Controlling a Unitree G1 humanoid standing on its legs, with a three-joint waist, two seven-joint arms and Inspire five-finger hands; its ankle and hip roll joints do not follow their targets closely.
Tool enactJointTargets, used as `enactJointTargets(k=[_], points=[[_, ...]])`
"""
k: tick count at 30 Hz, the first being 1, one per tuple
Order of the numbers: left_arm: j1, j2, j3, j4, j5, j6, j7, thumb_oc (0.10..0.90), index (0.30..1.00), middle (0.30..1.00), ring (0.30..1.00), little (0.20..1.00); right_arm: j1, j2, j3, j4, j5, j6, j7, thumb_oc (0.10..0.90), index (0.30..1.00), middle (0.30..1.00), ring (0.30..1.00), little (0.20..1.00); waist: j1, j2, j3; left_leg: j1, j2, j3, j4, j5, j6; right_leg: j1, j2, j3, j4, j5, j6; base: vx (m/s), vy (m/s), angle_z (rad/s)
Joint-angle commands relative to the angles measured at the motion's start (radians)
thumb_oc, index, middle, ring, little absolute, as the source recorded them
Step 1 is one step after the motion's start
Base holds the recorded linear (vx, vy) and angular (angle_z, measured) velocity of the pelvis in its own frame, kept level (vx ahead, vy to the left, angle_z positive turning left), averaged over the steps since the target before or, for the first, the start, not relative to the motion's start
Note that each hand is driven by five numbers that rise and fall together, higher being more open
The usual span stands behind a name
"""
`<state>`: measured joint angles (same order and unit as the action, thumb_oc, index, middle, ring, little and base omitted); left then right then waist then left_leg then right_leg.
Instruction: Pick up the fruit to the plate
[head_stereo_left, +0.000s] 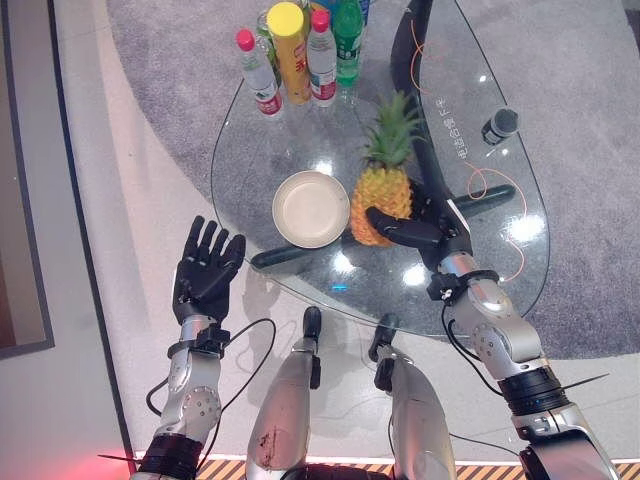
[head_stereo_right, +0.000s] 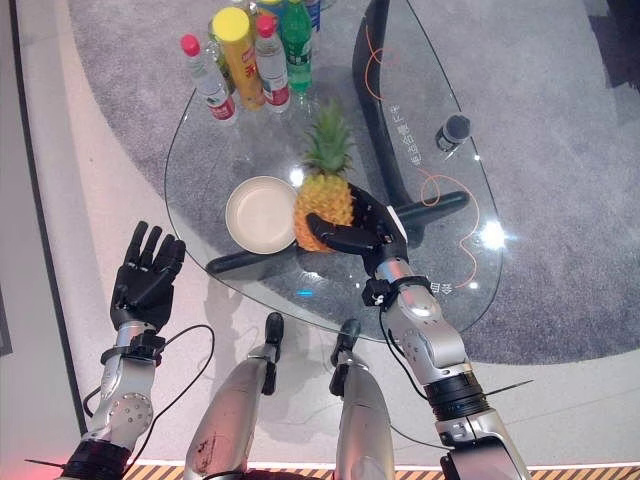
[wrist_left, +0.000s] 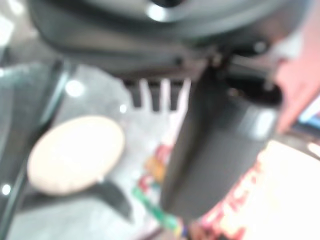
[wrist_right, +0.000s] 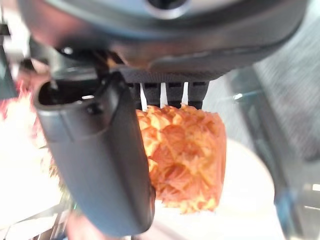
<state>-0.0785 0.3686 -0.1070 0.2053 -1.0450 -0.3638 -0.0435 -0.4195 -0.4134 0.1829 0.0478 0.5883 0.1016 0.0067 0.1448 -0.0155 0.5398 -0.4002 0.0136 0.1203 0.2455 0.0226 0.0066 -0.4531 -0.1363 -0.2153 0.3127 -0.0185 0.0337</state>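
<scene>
Both my hands differ: right hand (head_stereo_left: 420, 232) clamps the pineapple (head_stereo_left: 383, 190) beside the plate (head_stereo_left: 311, 209); left hand (head_stereo_left: 205, 270) hangs spread, off the tabletop (head_stereo_left: 500, 200).

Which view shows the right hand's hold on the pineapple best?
The left eye view: the right hand wraps the upright pineapple beside the plate. The right eye view matches; the right wrist view shows thumb and fruit body close up.

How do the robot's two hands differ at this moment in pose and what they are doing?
The right hand is over the glass table, thumb and fingers around the pineapple beside the plate; the left hand hangs off the table edge, touching nothing. The right hand's fingers curl; the left hand's are straight and spread. Both are dark.
</scene>
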Motion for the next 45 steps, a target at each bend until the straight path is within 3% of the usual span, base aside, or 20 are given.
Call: enactJointTargets(k=[1,11,18,24,31,45], points=[[-0.027,0.097,0.004,-0.214,0.040,-0.008,-0.095,0.800,0.900,0.900,0.900,0.900,-0.072,-0.068,-0.002,-0.241,-0.029,-0.149,0.142,0.100,0.300,0.300,0.300,0.200,-0.001,0.017,-0.020,0.043,-0.068,0.003,0.047,-0.098,0.038,0.072,0.019,-0.089,0.077,-0.048,0.035,-0.01,-0.039,0.02],[-0.092,0.193,-0.115,-0.318,0.157,0.088,-0.184,0.800,0.900,0.900,0.900,0.900,-0.065,-0.128,0.062,-0.281,-0.078,-0.181,0.221,0.100,0.300,0.300,0.300,0.200,-0.007,0.019,-0.020,0.019,-0.084,-0.011,0.067,-0.101,0.046,0.060,0.018,-0.090,0.076,-0.036,0.040,0.00,-0.002,0.05],[-0.107,0.242,-0.143,-0.339,0.087,0.095,-0.236,0.800,0.900,0.900,0.900,0.900,-0.053,-0.192,0.129,-0.303,-0.133,-0.181,0.279,0.100,0.300,0.300,0.300,0.200,-0.012,0.023,-0.020,0.005,-0.094,-0.018,0.072,-0.097,0.046,0.050,0.020,-0.075,0.068,-0.029,0.042,0.00,0.002,0.01],[-0.113,0.238,-0.166,-0.346,0.055,0.091,-0.274,0.800,0.900,0.900,0.900,0.900,-0.068,-0.202,0.182,-0.308,-0.176,-0.190,0.324,0.100,0.300,0.300,0.300,0.200,-0.010,0.023,-0.020,-0.004,-0.104,-0.028,0.072,-0.093,0.047,0.041,0.026,-0.067,0.064,-0.025,0.042,0.00,0.004,0.05],[-0.111,0.226,-0.166,-0.377,0.035,0.065,-0.290,0.800,0.900,0.900,0.900,0.900,-0.079,-0.225,0.261,-0.343,-0.244,-0.144,0.437,0.100,0.300,0.300,0.300,0.200,0.000,0.023,-0.020,-0.008,-0.112,-0.032,0.070,-0.086,0.047,0.041,0.026,-0.066,0.057,-0.020,0.040,0.00,-0.003,0.01],[-0.087,0.147,-0.143,-0.416,-0.116,0.048,-0.359,0.800,0.900,0.900,0.900,0.900,-0.109,-0.211,0.360,-0.342,-0.311,-0.095,0.539,0.100,0.300,0.300,0.300,0.200,0.025,0.012,-0.020,-0.022,-0.121,-0.053,0.070,-0.080,0.048,0.030,0.034,-0.065,0.058,-0.017,0.039,0.00,-0.001,0.00]])
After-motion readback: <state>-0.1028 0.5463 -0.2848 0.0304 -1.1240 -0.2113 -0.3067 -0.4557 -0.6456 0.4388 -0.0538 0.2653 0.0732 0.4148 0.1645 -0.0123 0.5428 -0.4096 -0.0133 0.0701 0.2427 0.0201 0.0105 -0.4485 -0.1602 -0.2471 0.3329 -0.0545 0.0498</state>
